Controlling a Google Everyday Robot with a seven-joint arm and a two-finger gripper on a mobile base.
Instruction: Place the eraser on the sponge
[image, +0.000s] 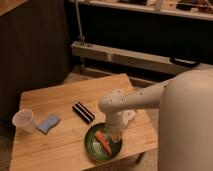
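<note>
The eraser (83, 112), a black oblong block with pale stripes, lies slanted near the middle of the wooden table (55, 95). Left of it, the light-blue sponge (48, 123) lies flat with a gap between them. My gripper (115, 136) points down at the end of the white arm, over the right part of a green plate and to the right of and nearer than the eraser. It is not touching the eraser or the sponge.
A translucent white cup (23, 120) stands just left of the sponge. The green plate (90, 145) near the front edge holds an orange item (103, 142). A white object (129, 116) lies behind the arm. Metal rails and dark panels stand beyond the table.
</note>
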